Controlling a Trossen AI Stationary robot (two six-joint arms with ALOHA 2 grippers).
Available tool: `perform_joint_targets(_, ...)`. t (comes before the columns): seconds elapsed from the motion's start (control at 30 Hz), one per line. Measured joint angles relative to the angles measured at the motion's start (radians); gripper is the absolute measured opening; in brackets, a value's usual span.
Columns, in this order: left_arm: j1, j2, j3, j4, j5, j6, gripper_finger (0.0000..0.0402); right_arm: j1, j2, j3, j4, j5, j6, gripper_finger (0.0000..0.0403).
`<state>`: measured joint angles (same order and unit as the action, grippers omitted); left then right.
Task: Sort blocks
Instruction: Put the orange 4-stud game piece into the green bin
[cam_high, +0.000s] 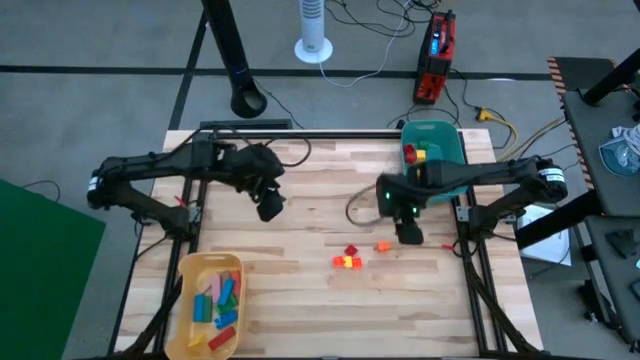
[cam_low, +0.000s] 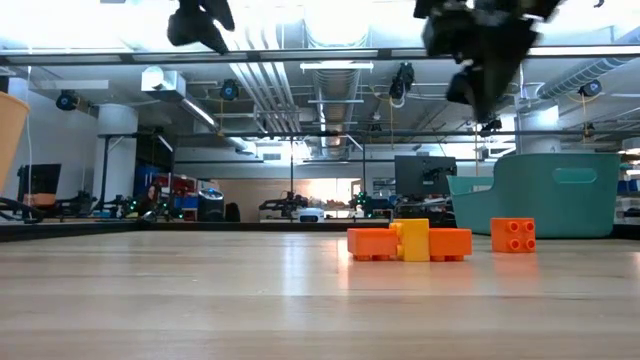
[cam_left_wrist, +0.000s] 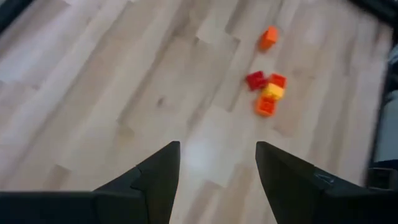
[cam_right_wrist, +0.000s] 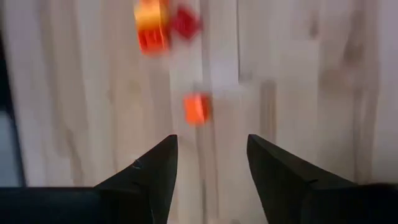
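A few blocks lie on the wooden table's middle: a single orange block (cam_high: 383, 246) (cam_right_wrist: 195, 108), a red block (cam_high: 351, 251) (cam_left_wrist: 255, 79), and an orange-and-yellow cluster (cam_high: 347, 263) (cam_low: 410, 242). My right gripper (cam_high: 410, 236) (cam_right_wrist: 210, 163) hangs open above the table, just right of the single orange block. Farther left over bare wood, my left gripper (cam_high: 270, 210) (cam_left_wrist: 217, 171) is raised and open with nothing between its fingers. More blocks lie in the yellow tray (cam_high: 186, 300) and in the teal bin (cam_high: 445, 135).
The yellow tray with several blocks sits at the near left corner. The teal bin stands at the far right, behind my right arm. A cable loop (cam_high: 355, 205) lies on the table beside that arm. Bare wood (cam_high: 300, 300) spreads between the tray and the loose blocks.
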<state>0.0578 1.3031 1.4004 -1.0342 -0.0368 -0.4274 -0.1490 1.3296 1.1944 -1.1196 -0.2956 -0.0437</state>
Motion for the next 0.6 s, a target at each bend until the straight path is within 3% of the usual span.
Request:
perform_joint_targets(0.27, 0.062, 0.085, -0.003, 0.004, -0.026, 0.13, 0.0197, 0.191, 0.0, -0.129, 0.078, 0.043, 0.033, 0.0217)
perform_joint_targets(0.6, 0.062, 0.128, -0.014, -0.006, -0.087, 0.2, 0.0196, 0.225, 0.002, -0.301, 0.369, 0.117, 0.137, 0.0242)
